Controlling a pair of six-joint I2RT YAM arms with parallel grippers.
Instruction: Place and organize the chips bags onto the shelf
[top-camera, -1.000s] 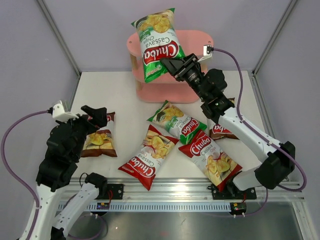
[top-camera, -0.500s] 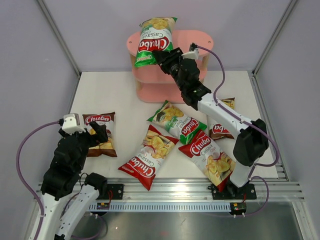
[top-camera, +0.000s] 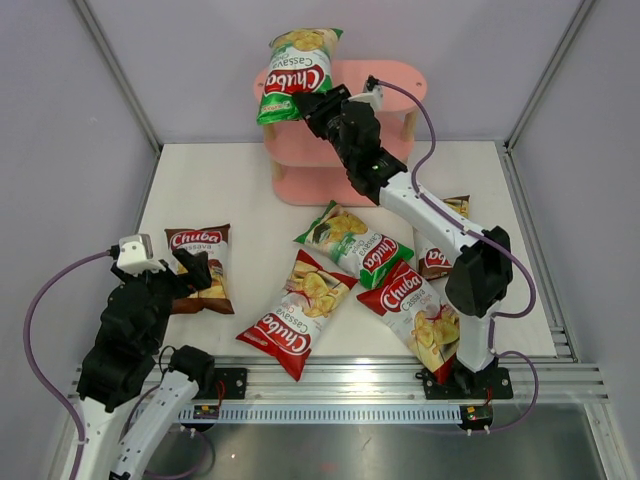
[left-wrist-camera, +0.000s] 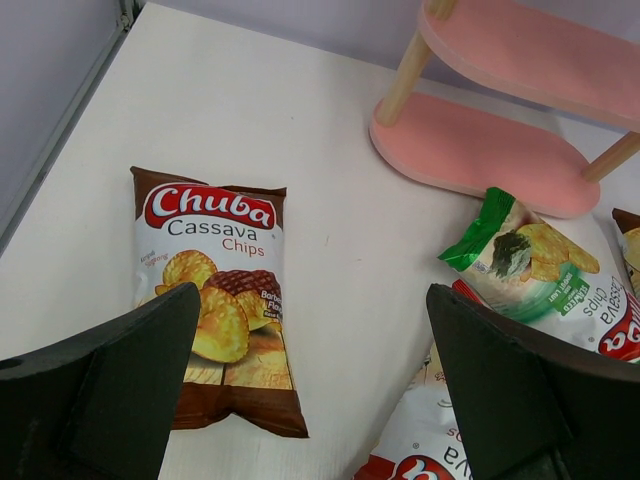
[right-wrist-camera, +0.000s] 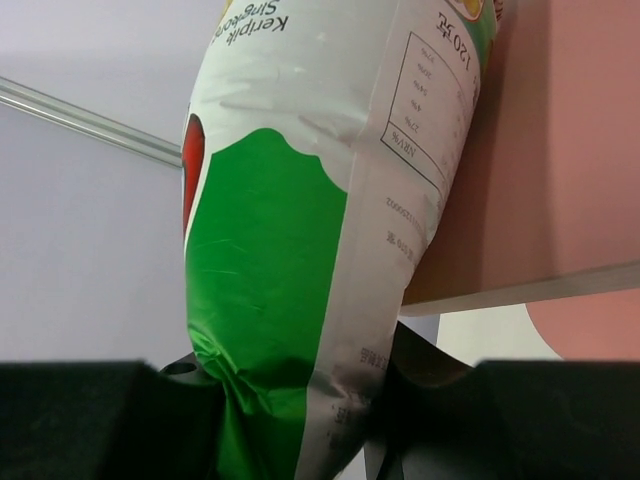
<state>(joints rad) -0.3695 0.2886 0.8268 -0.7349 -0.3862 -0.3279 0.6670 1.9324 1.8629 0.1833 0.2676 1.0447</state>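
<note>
While clamping the green bag (top-camera: 290, 75) in the right claw (top-camera: 305, 103), hangs over the shelf's (top-camera: 395, 80) far-left top (left claw (left-wrist-camera: 315, 385) agape, idle); needs lowering, then likely release.

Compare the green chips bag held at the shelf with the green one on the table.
The held glossy green chips bag is pinched at its lower end by the right gripper; the flat glossy green chips bag is untouched. The held one stands nearly upright over the top board of the pink shelf; the flat one lies on the white table. Both show red Chuba logos.
</note>
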